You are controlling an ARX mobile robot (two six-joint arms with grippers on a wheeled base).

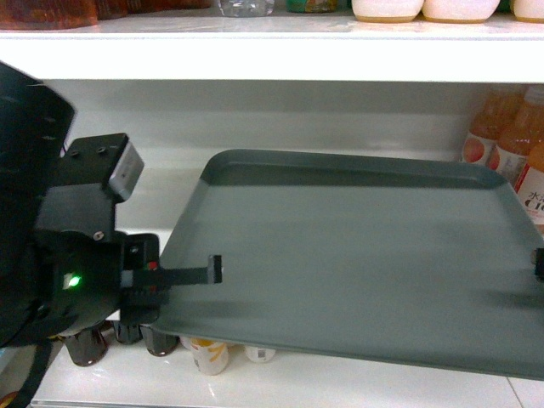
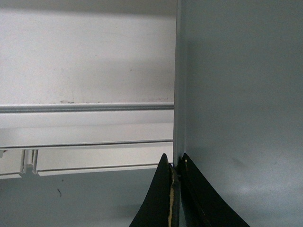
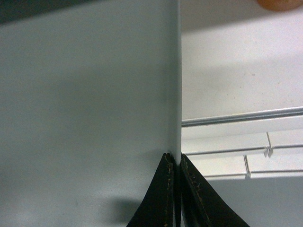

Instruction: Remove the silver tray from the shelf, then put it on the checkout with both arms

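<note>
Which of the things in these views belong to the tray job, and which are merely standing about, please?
Part of the job:
silver tray
left gripper, clamped on the tray's left rim
right gripper, clamped on its right rim
shelf

Just standing about:
orange drink bottles at the right
small bottles under the tray's front edge
containers on the top shelf

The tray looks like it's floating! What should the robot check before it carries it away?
1. Left tool pinching the silver tray edge: ok.
2. Right tool pinching the opposite edge: ok.
3. Tray top bare, nothing to slide off: ok.
4. Tray level: not ok, it tilts a little in the head view.
5. Clear of the juice bottles on the right: cannot tell, they are close.
6. Checkout in sight: cannot tell.
</note>
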